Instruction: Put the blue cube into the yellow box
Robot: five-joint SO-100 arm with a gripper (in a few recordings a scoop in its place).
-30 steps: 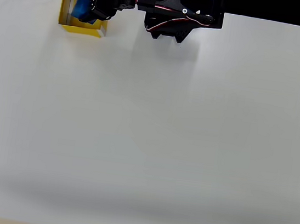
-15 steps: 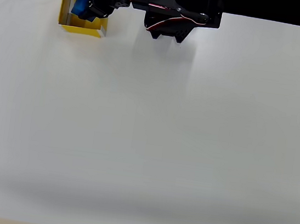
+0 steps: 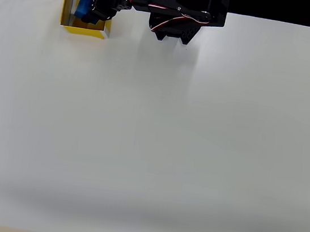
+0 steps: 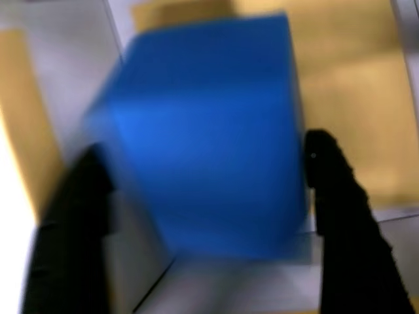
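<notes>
White table (image 3: 152, 138), jaws releasing blue cube (image 4: 209, 131) in yellow box (image 3: 70, 22)

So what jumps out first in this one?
The black arm at the top edge of the overhead view, against a wide white table. Its gripper is letting go of the blue cube in the yellow box at top left. The wrist view shows the cube between both fingers.
</notes>
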